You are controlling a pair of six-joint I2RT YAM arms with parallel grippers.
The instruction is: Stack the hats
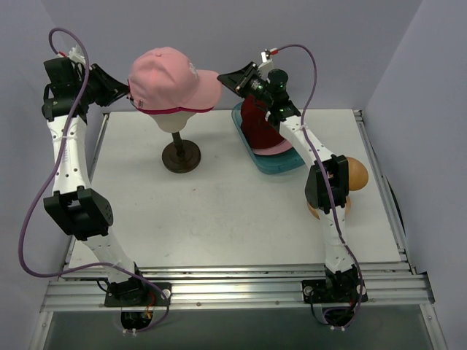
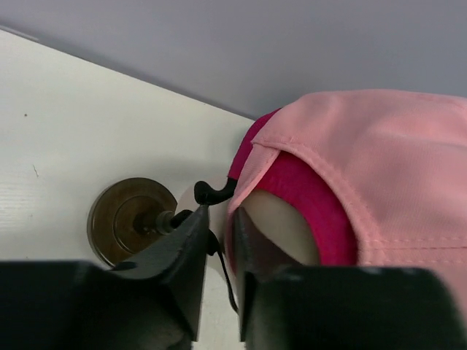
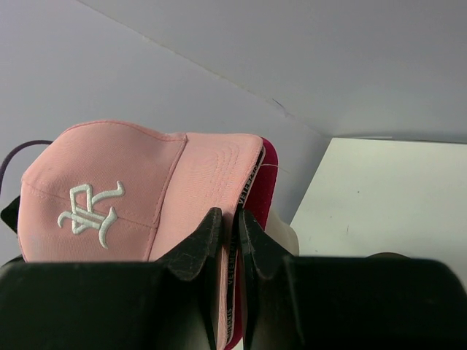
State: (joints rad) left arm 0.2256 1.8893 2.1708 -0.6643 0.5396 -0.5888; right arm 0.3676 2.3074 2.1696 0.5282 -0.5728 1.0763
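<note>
A pale pink peaked cap [image 1: 171, 76] sits over a magenta peaked cap [image 1: 175, 111] on the cream head form [image 1: 174, 121], which stands on a stand. My left gripper [image 1: 130, 93] is at the caps' back, and its narrow jaws [image 2: 222, 215] pinch the pale pink cap's [image 2: 379, 160] rear edge. The magenta cap [image 2: 306, 197] shows underneath. My right gripper [image 1: 225, 82] is shut on the pale pink cap's [image 3: 131, 182] peak, with the fingers [image 3: 230, 219] either side of its edge. A dark red hat [image 1: 259, 124] lies in the teal tray [image 1: 281, 166], over something pink.
The stand's round dark base [image 1: 181, 157] rests on the white table left of the tray. A tan egg-shaped form [image 1: 356, 173] sits by the right edge, partly behind my right arm. Grey walls close in the back and sides.
</note>
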